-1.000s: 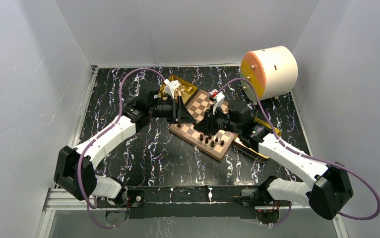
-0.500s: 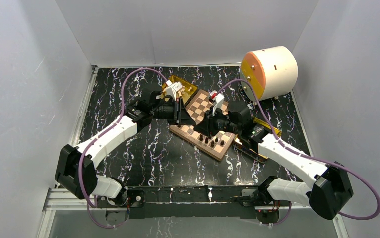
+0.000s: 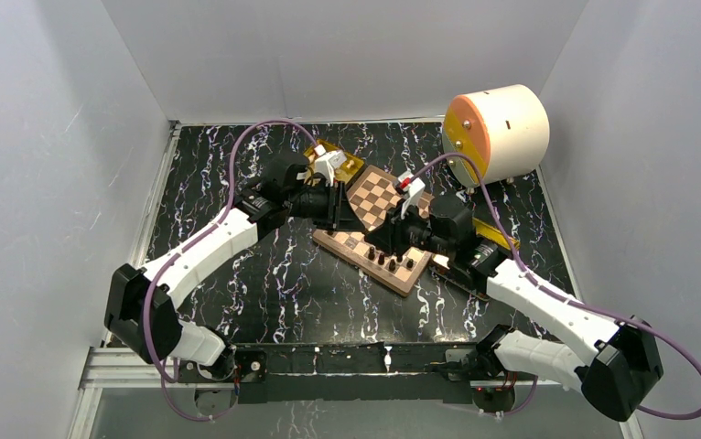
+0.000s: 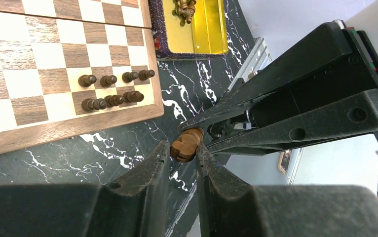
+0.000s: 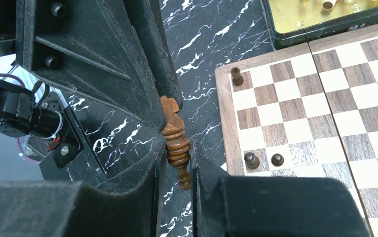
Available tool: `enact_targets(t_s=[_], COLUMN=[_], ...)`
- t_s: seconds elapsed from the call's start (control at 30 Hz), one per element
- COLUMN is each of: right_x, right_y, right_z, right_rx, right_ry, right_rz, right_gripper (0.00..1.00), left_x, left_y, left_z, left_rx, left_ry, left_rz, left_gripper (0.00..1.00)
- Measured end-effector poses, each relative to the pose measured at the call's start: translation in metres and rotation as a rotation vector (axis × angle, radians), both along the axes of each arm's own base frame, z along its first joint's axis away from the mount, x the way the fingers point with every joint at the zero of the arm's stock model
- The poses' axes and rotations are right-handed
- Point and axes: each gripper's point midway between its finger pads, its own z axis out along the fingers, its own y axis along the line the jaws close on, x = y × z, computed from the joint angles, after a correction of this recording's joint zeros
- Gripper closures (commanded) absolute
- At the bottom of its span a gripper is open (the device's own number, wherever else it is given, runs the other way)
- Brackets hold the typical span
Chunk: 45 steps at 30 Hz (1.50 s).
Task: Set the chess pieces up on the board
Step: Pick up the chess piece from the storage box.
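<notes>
Two robot arms reach inward from the near edge of a black, white-veined marble worktop [image 3: 264, 274] and meet in the middle, sharing one dark chess piece [image 5: 173, 129] in the air. The left hand [image 4: 183, 152] is clamped on one end of the piece, a chunky, blocky end. The right hand [image 5: 177, 155] is clamped on the ringed, turned part nearer the other end. Which end is the base cannot be told. The piece is not upright. Its long axis runs from one hand to the other, with the blocky end pointing left toward the left arm and the tapering end pointing right, back between the right hand's fingers. In both wrist views it hangs over bare worktop just beside the board's edge, touching nothing but the two hands. The board [image 3: 379, 192], a wooden chessboard with tan and brown checks, lies at a slant in the middle of the worktop. Seven small dark pieces [image 4: 114, 100] stand in two short rows on it, close to its near-right edge. A gold tray [image 5: 295, 17] lies just beyond the board's far-left side and holds some pale pieces [image 5: 329, 5]. A large white cylinder with an orange face [image 3: 502, 128] lies on its side at the far right, well apart from the board.
</notes>
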Motion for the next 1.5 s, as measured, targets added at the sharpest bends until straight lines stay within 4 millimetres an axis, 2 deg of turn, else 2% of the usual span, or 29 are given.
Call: enact_targets(t_s=[0.2,0.57,0.77,1.23,1.5], right_x=[-0.003,-0.009,-0.012,-0.019,-0.019], right_y=[-0.005,-0.002,-0.001,0.003,0.002], right_z=[-0.004,-0.001,-0.001,-0.005,-0.009], right_rx=[-0.015,0.006,0.019,0.026,0.008], right_ry=[-0.014,-0.021,-0.021,0.008,0.001], right_rz=[0.001,0.058,0.081,0.119,0.125], right_gripper=[0.83,0.80,0.75,0.77,0.78], left_x=[-0.003,-0.007,-0.010,-0.015,-0.016], left_y=[-0.007,-0.009,-0.008,-0.004,-0.002], left_z=[-0.004,0.003,0.002,-0.001,-0.004], left_rx=[-0.013,-0.064,-0.062,-0.050,-0.028], left_ry=[0.066,0.158,0.171,0.202,0.165], left_rz=[-0.019,-0.005,-0.014,-0.020,-0.046], left_gripper=[0.89,0.93,0.94,0.95,0.96])
